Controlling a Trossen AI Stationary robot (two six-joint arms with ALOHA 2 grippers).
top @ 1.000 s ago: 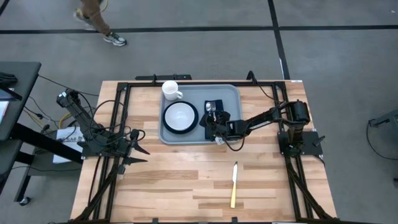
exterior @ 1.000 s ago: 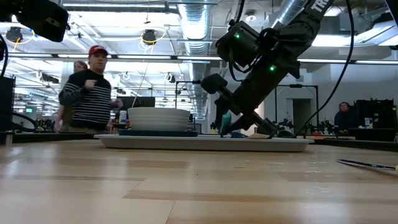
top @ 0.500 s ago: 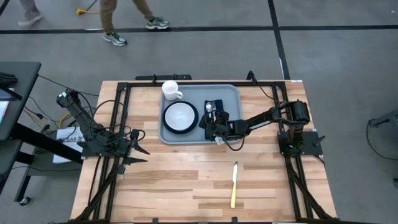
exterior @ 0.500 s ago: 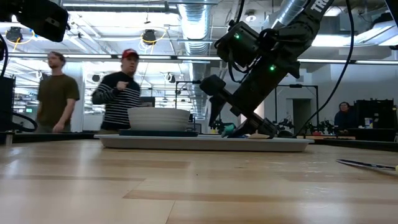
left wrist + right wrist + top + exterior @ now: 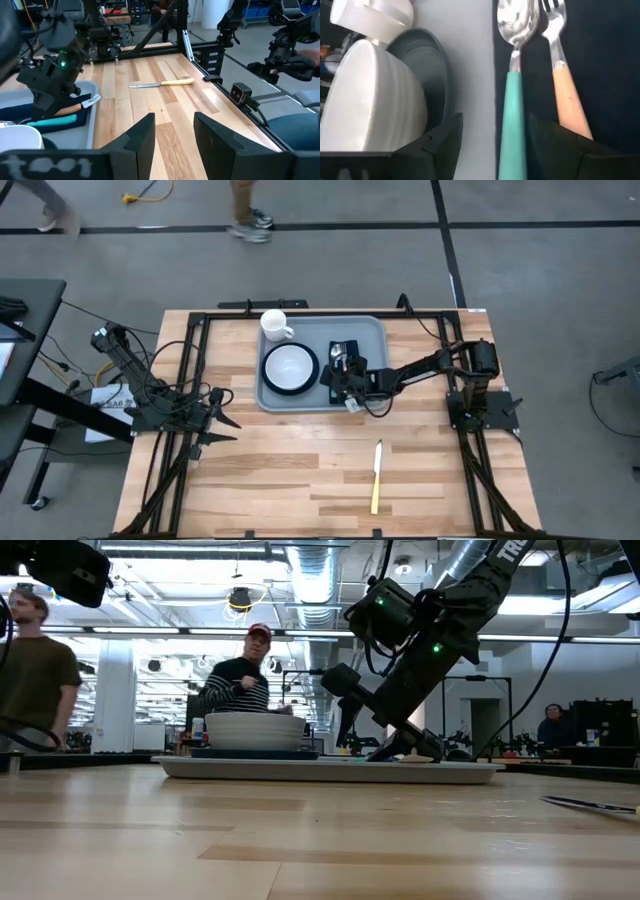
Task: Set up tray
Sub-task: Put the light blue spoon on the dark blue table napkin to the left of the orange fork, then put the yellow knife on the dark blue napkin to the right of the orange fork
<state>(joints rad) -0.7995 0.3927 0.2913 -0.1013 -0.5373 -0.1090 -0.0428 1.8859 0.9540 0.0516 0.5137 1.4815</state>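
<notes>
The right gripper [image 5: 492, 145] has its fingers apart, straddling the teal-handled spoon [image 5: 512, 105] on the navy napkin [image 5: 610, 65], with the fork [image 5: 565, 80] just beside it. Both lie released on the tray [image 5: 310, 402] (far middle of the table), which already carries the plate [image 5: 270, 383], bowl [image 5: 290, 364] and mug [image 5: 274, 326]. Only the knife [image 5: 376, 476] seems left, well clear of the tray on bare wood, unobstructed. The left gripper [image 5: 172, 132] waits open off the tray's left

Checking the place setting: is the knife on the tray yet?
No. The knife lies on the bare table, apart from the tray.
</notes>
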